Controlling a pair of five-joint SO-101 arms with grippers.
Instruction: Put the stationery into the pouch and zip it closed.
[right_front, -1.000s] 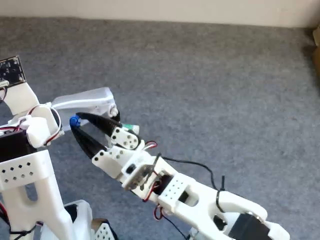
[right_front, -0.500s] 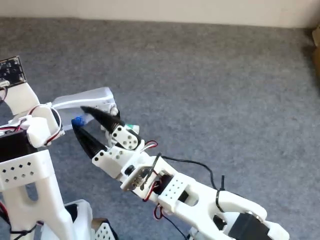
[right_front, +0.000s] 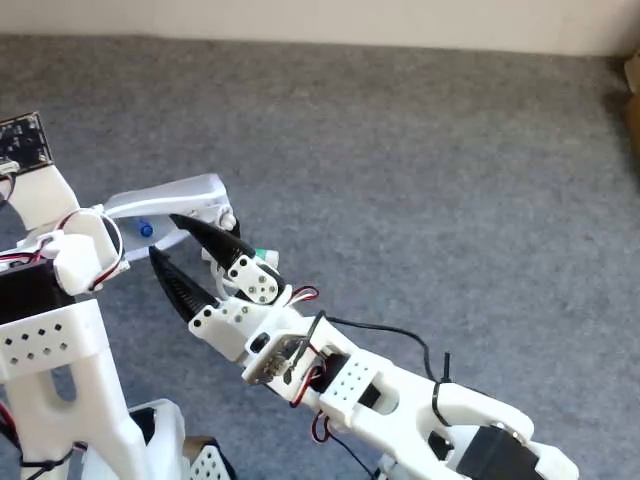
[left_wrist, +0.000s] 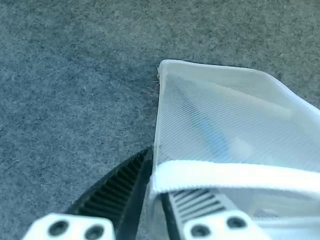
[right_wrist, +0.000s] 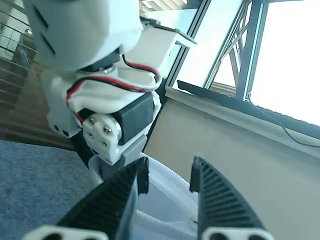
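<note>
The pouch (left_wrist: 225, 125) is see-through white mesh with a solid white band along its open edge. A blue pen (left_wrist: 210, 134) shows through its wall. It is held above the grey carpet (right_front: 450, 150), its edge raised. The left gripper (left_wrist: 157, 175) is clamped on the pouch's wall just below the band, one black finger on each side. The right arm stretches in high from the lower right of the high view. The right gripper (right_front: 163, 236) has its fingers spread apart and empty, with the tips at the pouch's mouth beside the pen.
</note>
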